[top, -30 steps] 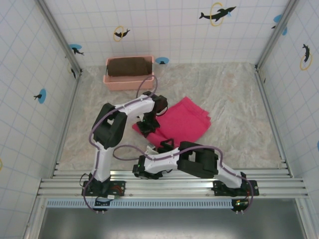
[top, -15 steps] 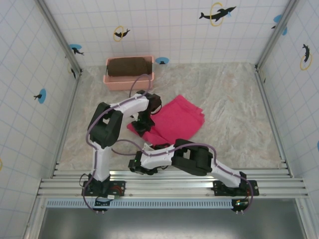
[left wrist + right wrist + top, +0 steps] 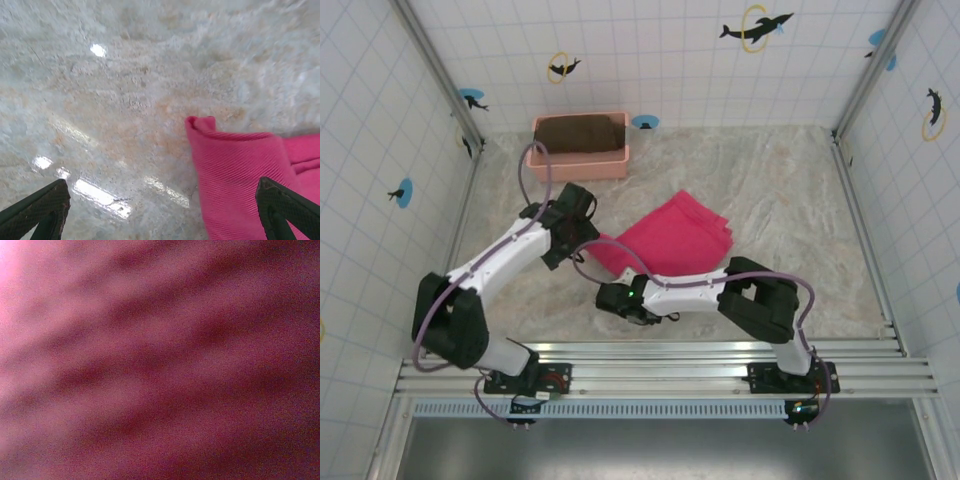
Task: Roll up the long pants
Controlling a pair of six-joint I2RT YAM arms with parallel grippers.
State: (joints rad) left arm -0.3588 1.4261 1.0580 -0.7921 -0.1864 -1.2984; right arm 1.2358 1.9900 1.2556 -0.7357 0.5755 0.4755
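The long pants (image 3: 670, 240), bright magenta and folded into a compact slab, lie in the middle of the table. Their left corner (image 3: 240, 170) shows at the right of the left wrist view. My left gripper (image 3: 565, 245) hovers over bare table just left of that corner, open wide (image 3: 161, 200) with nothing between its fingers. My right gripper (image 3: 618, 298) sits low at the pants' near-left edge. Blurred magenta fabric (image 3: 160, 360) presses close to the right wrist camera and hides the fingers, so their state cannot be read.
A pale pink basket (image 3: 575, 162) holding a dark brown folded cloth (image 3: 582, 133) stands at the back left against the tiled wall. Metal rails run along the near edge by the arm bases. Marbled tabletop lies right of the pants.
My left gripper opened, let go of the pants and drew back to the left; its elbow swung out left. The right arm swung its elbow out right, its gripper staying at the pants' near-left edge.
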